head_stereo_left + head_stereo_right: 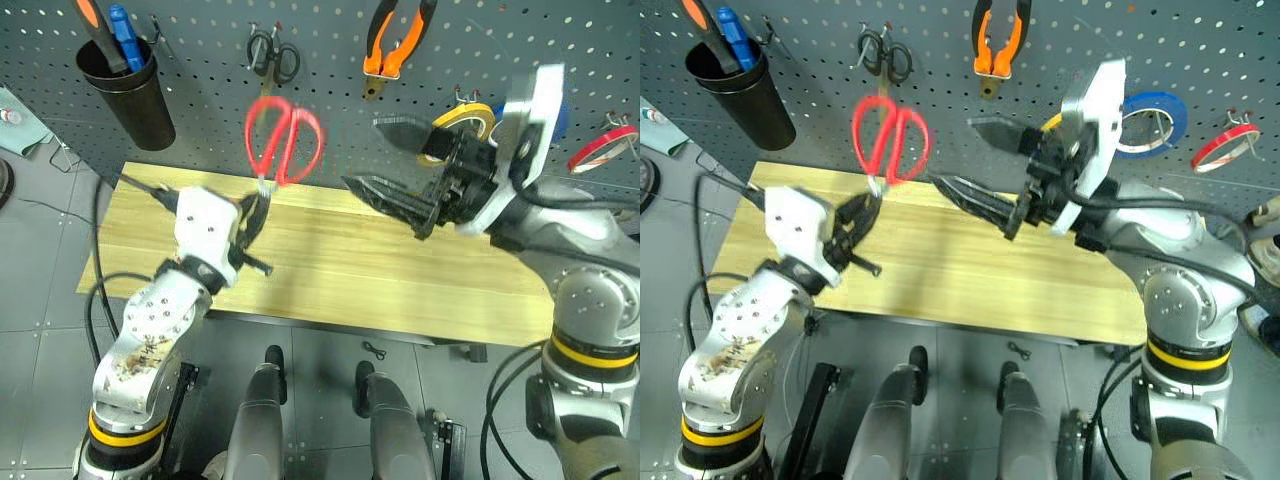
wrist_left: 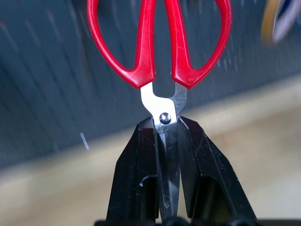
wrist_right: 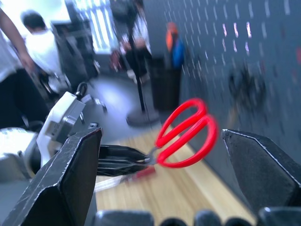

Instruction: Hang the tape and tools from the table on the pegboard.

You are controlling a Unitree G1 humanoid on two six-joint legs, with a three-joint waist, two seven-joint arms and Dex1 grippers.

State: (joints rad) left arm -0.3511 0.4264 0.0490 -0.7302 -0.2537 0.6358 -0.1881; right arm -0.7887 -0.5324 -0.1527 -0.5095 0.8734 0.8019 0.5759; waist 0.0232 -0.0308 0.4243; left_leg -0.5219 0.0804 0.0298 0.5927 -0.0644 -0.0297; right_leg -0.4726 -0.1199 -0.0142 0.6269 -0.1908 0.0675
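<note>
My left gripper [image 1: 255,212] is shut on the blades of the red-handled scissors [image 1: 283,140], holding them handles-up above the table [image 1: 330,260], in front of the pegboard [image 1: 330,40]. In the left wrist view the black fingers [image 2: 136,169] pinch the blades just below the pivot. My right gripper [image 1: 385,160] hangs open to the right of the scissors, pointing toward them, with nothing in it. The orange-and-black pliers [image 1: 395,40] hang on the pegboard. The yellowish tape [image 1: 470,118] hangs partly behind my right hand. A slim red-handled screwdriver [image 3: 136,175] lies on the table under the left gripper.
A black cup [image 1: 135,90] with orange and blue handled tools sits at the pegboard's left. Small black scissors [image 1: 272,55] hang beside the red ones. A blue roll [image 1: 1150,120] and a red roll [image 1: 605,147] hang at the right. People [image 3: 42,52] stand in the background.
</note>
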